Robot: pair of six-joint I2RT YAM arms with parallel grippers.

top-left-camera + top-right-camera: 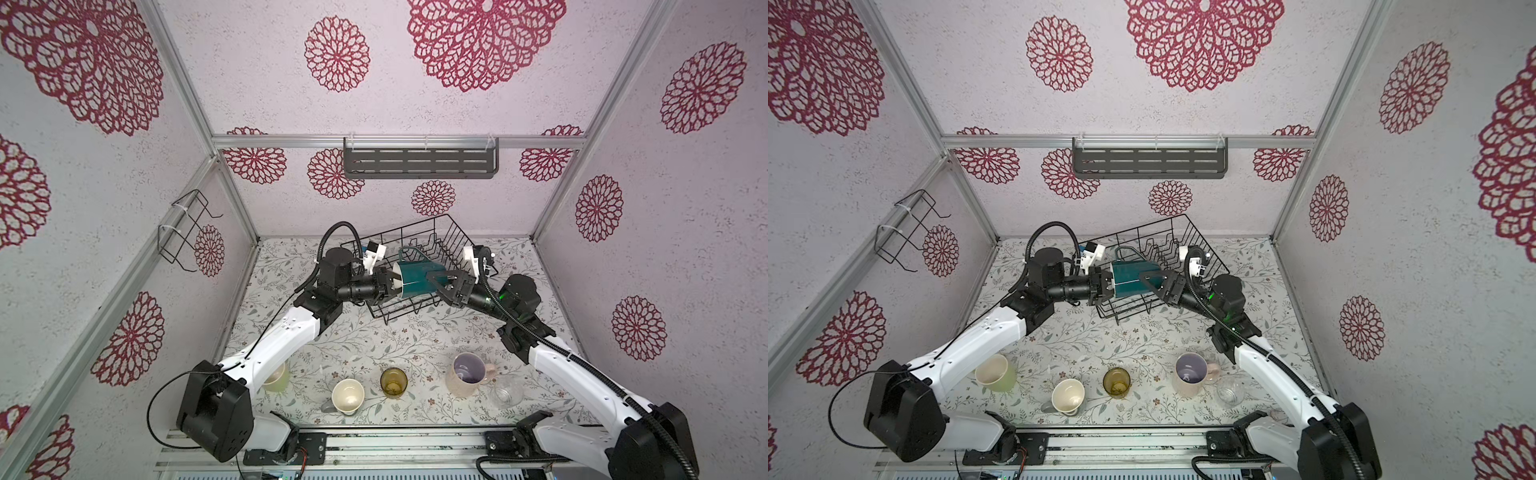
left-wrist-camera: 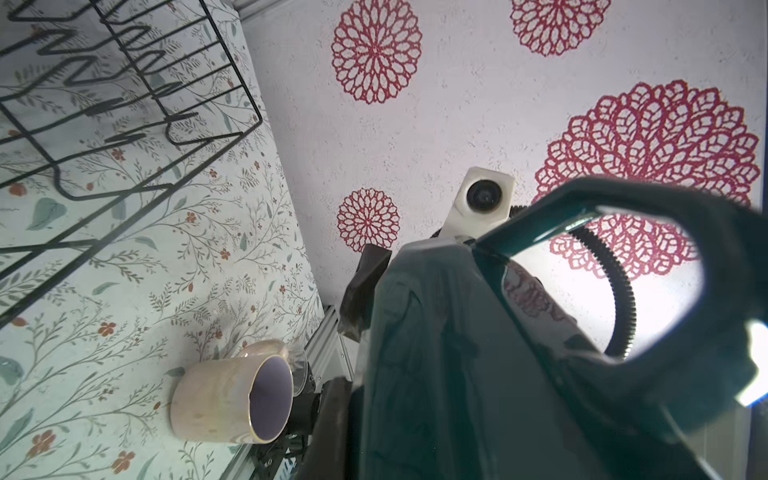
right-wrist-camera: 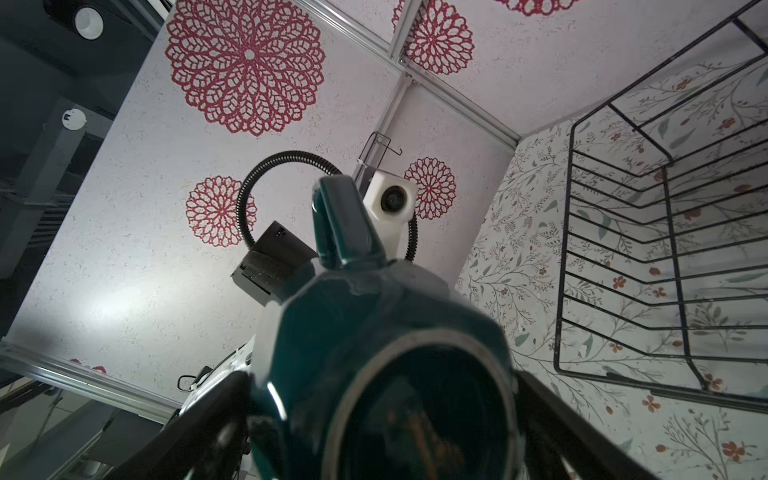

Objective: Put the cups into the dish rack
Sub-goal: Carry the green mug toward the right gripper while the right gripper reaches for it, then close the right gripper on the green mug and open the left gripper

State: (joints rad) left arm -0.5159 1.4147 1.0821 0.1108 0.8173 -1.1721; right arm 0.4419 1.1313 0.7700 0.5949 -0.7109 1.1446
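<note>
**teal mug held sideways over the rack**

your dark teal mug point(image 1: 415, 277) hangs on its side above the near end of the dish rack point(image 1: 459, 232). your left gripper point(image 1: 395, 284) is pinched tight on its rim. your right gripper point(image 1: 436, 286) has its fingers spread wide either side of the base. the pale yellow-green mug point(image 1: 996, 374), light grey mug point(image 1: 348, 397), amber glass tumbler point(image 1: 393, 381), large pink mug point(image 1: 467, 374) and small clear glass point(image 1: 506, 392) stand along the table point(image 1: 374, 340) front.

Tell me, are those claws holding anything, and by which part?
The left gripper pinches the dark teal mug by its rim, holding it sideways over the dish rack. The right gripper has its jaws open around the mug's base end.
</note>
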